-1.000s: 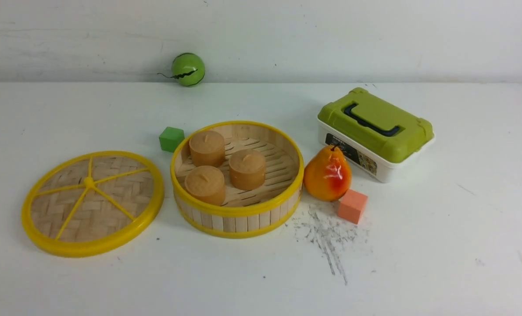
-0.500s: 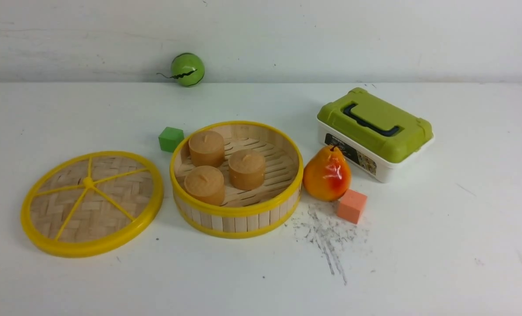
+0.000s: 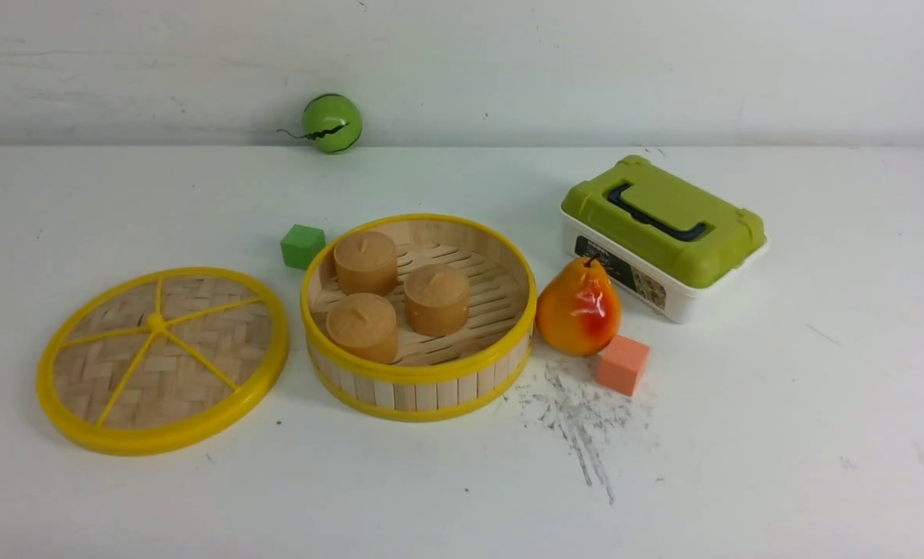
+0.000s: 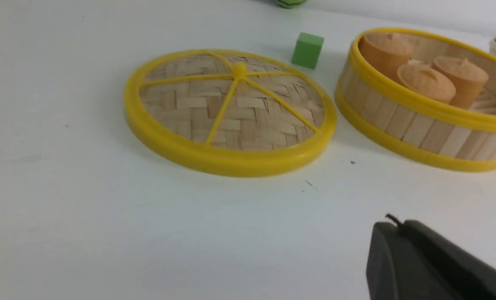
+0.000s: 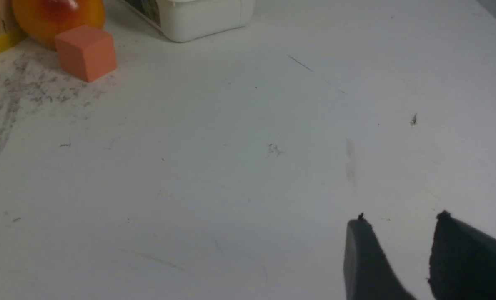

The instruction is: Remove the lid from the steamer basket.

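Noted left gripper (image 4: 423, 262) low over bare table (image 3: 780, 435), on the robot's side of lid (image 3: 163, 361), well apart from it. Saw only one dark finger (image 4: 402, 250); jaws closed on nothing.

Found lid off, lying flat on table, knob side up, at 9 o'clock of basket (image 3: 419, 373). Just beside basket, narrow gap between the rims.

Logged green cube (image 3: 303, 246) at 10 o'clock of basket, near its rim. Logged green ball (image 3: 331, 123) far off at 11 o'clock, against the back wall.

Found basket upright and uncovered, holding three tan buns (image 3: 436, 299) on the slatted floor, bunched toward 9 o'clock.

Noted pear (image 3: 578, 308) upright at 3 o'clock of basket, right against its wall. Noted orange cube (image 3: 623, 365) at 4 o'clock of pear, just beside it. Noted box (image 3: 664, 225) at 1 o'clock of pear, green top shut.

Saw right gripper (image 5: 400, 227) low over bare table, well apart from orange cube. Jaws parted, fingertips (image 5: 364, 250) holding nothing.
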### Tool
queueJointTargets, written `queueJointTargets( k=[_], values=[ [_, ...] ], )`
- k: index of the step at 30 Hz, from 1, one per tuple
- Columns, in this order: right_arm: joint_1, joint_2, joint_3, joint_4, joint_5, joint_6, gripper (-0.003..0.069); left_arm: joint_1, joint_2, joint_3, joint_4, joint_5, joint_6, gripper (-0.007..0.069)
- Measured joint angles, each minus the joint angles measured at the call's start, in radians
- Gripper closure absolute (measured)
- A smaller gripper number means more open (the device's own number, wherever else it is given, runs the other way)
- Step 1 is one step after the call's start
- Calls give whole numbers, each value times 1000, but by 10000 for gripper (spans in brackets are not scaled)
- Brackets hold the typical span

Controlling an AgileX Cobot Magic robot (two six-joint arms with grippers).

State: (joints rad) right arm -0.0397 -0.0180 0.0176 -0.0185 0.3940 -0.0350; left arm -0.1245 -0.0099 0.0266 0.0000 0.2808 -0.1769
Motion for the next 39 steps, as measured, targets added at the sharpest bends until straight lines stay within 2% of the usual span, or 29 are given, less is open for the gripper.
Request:
queueJointTargets(
  k=[10, 39],
  values=[
    [0, 0, 0, 0, 0, 0, 419, -18, 0, 2, -36, 85, 55, 637],
    [0, 0, 0, 0, 0, 0, 419, -18, 0, 3, -37, 93, 57, 636]
  ],
)
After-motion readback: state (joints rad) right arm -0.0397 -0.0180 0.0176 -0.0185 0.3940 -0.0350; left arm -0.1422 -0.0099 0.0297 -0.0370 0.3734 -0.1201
